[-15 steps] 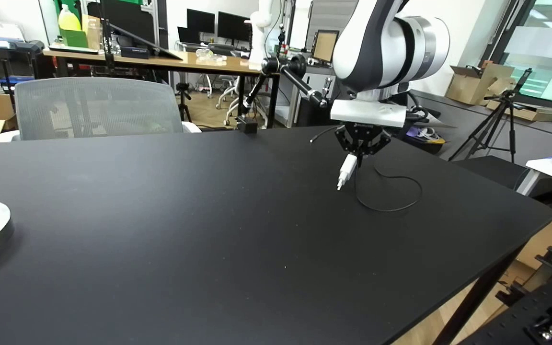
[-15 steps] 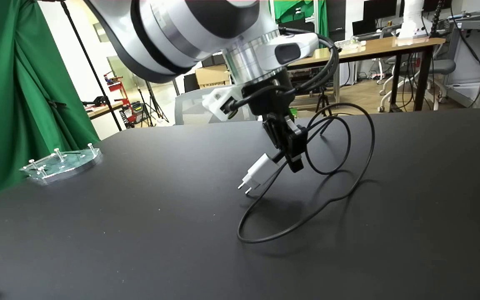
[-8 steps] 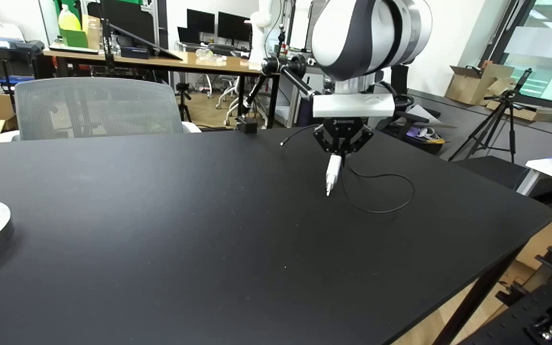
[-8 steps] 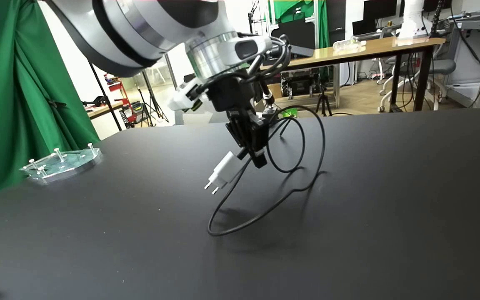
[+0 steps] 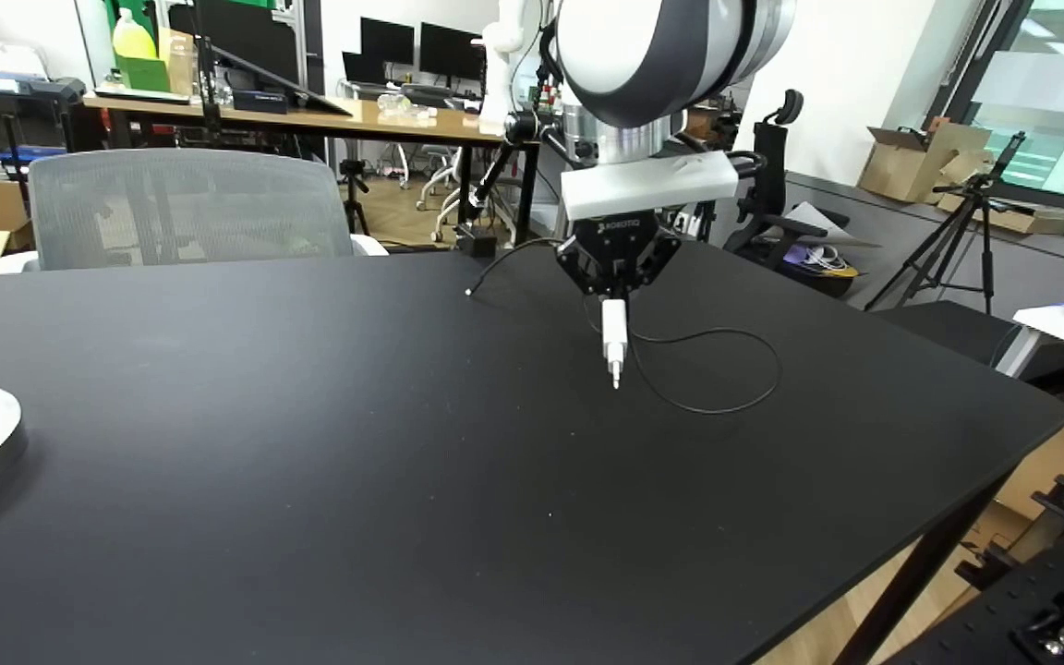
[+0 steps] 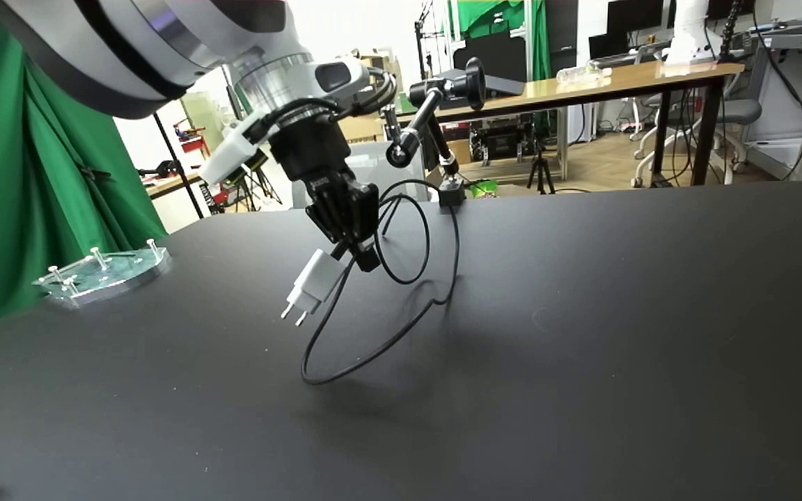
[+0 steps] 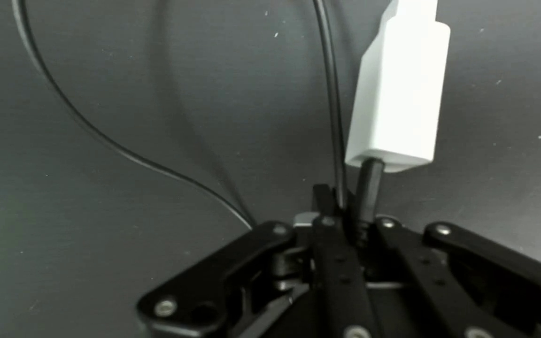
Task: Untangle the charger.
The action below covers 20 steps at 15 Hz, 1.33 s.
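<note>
Charger [image 6: 315, 280]: white plug [image 7: 404, 94] hangs just beyond the end effector [image 7: 352, 213], long axis slanting, prongs lowest. We find the tips closed on the black cord [image 7: 370, 188] at the plug's root. Slack lies mostly behind the plug; we'd pull opposite. Below plug, dark desk [image 6: 582, 403]; well beyond, a mesh chair [image 5: 190, 212].

I see a chair [image 5: 190, 211] behind the table [image 5: 310, 462]. A tripod [image 5: 975, 194] stands near a box [image 5: 897, 171]. A green curtain [image 6: 39, 195] hangs.
</note>
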Tool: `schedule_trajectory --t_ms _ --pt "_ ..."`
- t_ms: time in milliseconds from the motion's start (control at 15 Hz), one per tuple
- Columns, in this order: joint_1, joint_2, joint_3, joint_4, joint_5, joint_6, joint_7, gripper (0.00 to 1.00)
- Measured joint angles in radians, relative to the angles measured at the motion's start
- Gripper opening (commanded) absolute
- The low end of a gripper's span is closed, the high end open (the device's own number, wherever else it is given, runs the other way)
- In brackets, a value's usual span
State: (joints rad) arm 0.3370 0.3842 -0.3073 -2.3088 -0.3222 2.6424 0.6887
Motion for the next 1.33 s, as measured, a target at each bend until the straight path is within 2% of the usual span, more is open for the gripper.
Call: schedule_trajectory --t_ms 200,533,600,667,733,867,933,1133,1333 --pt "-0.014 0.006 0.011 0.001 0.000 0.001 0.000 0.31" --pt "-0.018 0.006 0.012 0.001 0.000 0.002 0.000 0.31" --pt "-0.018 0.006 0.012 0.001 0.000 0.002 0.000 0.08" --pt "-0.018 0.006 0.012 0.001 0.000 0.002 0.000 0.07" --pt "-0.020 0.006 0.015 0.001 0.000 0.002 0.000 0.01" --pt "-0.022 0.005 0.025 0.001 -0.003 0.002 0.000 0.00" --pt "-0.022 0.004 0.031 0.001 -0.008 0.003 0.000 0.31" --pt "-0.022 -0.001 0.047 0.000 -0.016 0.002 0.000 0.46" --pt "-0.022 -0.013 0.059 -0.005 -0.023 0.000 0.000 0.68"
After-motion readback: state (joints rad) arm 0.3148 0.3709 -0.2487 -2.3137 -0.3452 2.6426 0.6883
